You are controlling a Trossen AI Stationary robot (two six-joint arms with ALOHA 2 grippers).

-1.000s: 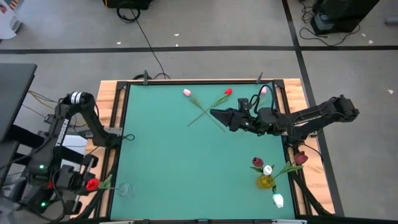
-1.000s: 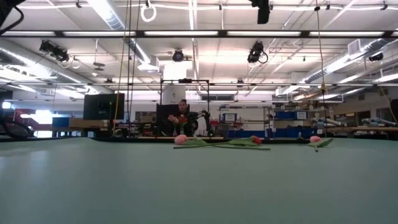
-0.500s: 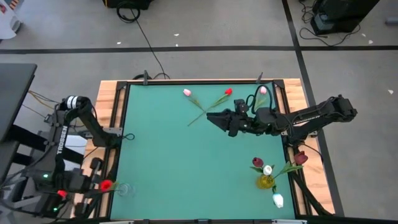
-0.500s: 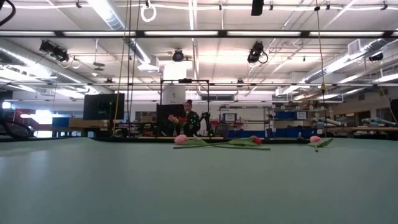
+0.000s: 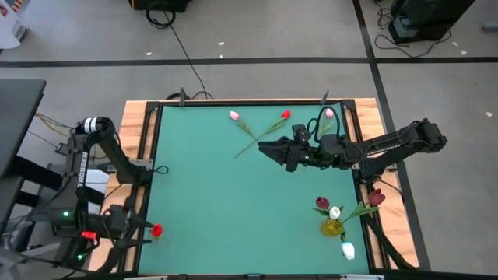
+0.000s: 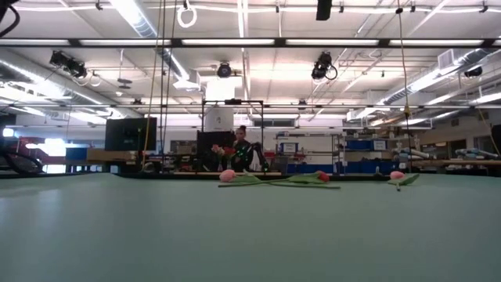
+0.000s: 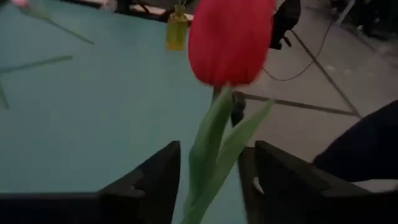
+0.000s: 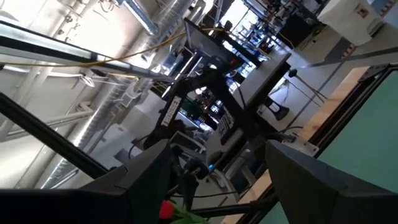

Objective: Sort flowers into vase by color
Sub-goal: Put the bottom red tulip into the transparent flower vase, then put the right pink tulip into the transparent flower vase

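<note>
A red tulip [image 7: 231,38] stands upright between the parted fingers of my left gripper [image 7: 214,186] at the table's near left corner. Its head [image 5: 156,230] is over a small clear vase [image 5: 159,237]. My right gripper [image 5: 261,145] hangs open above the crossed stems [image 5: 255,138] of a pink tulip [image 5: 234,116] and a red tulip [image 5: 285,115] lying at the far middle. Nothing is between its fingers. Another pink tulip [image 5: 329,113] lies at the far right edge. A yellow vase [image 5: 333,227] holds maroon [image 5: 321,204] and white [image 5: 335,211] tulips. My left gripper has the red tulip's stem and leaves [image 7: 214,146] between its two fingers, which stand apart and come level from the table's left. I cannot tell whether either finger touches them. The tulip is upright, head up.
A white tulip [image 5: 347,250] leans out of the yellow vase over its near rim, and a maroon one [image 5: 377,197] leans over the right rim. A black frame [image 5: 140,132] borders the green mat. The mat's middle [image 5: 233,202] is bare. A person [image 6: 239,150] shows far behind the table.
My left gripper has lowered the red tulip and tipped it upright, swinging its head from over the table's left border toward the right, to above the clear vase, and its fingers now stand wider apart around the stem.
</note>
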